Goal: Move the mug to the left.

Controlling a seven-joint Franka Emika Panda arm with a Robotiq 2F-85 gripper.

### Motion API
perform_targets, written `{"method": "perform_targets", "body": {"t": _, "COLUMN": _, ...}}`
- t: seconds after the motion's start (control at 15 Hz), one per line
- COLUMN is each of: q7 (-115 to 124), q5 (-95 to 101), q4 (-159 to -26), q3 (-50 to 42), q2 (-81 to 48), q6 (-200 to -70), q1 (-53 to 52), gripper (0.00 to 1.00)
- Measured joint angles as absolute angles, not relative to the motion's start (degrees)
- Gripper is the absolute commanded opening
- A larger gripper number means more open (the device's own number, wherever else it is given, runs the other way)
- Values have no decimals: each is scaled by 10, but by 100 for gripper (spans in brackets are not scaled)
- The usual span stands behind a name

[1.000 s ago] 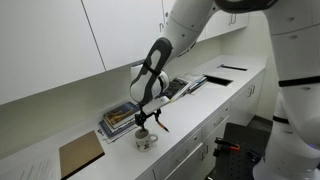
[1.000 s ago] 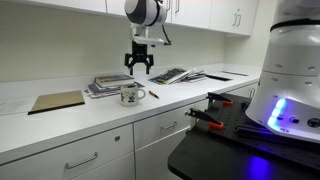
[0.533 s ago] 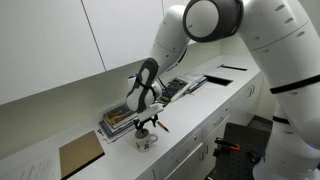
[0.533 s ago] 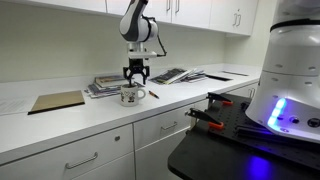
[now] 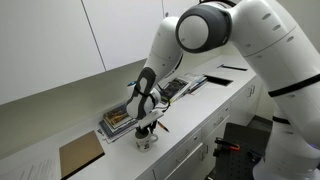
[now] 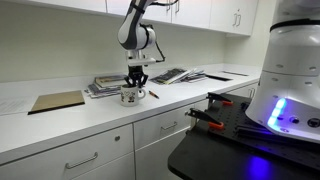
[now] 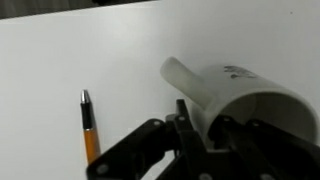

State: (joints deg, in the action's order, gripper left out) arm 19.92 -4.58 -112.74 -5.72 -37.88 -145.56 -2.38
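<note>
The mug (image 7: 240, 95) is a small cream cup with a dark print, standing on the white counter in both exterior views (image 5: 146, 141) (image 6: 131, 97). My gripper (image 5: 148, 129) (image 6: 135, 84) has come straight down onto it. In the wrist view the gripper (image 7: 203, 118) straddles the mug's wall. One finger (image 7: 183, 108) is outside the rim and the other is inside the cup, closing on the wall. The mug's handle (image 6: 141, 95) points away from the books.
An orange and black pen (image 7: 89, 125) (image 6: 152, 94) lies beside the mug. Stacked books (image 5: 118, 118) (image 6: 105, 84) sit just behind it. A brown board (image 5: 80, 154) (image 6: 55, 102) lies further along the counter, and open magazines (image 6: 175, 74) on the other side. The counter's front edge (image 6: 110, 123) is close.
The gripper has dropped from above the mug down onto its rim, and its fingers are closing from wide open onto the wall. The mug has not moved.
</note>
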Motion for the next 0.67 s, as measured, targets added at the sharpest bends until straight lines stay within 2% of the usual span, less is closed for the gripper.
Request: {"method": "perform_targets", "body": {"t": 0.67, "q7": 274, "q5": -46, "q4": -1130, "q3": -57, "q2": -364, "q6": -1455, "q1": -67, "gripper": 2}}
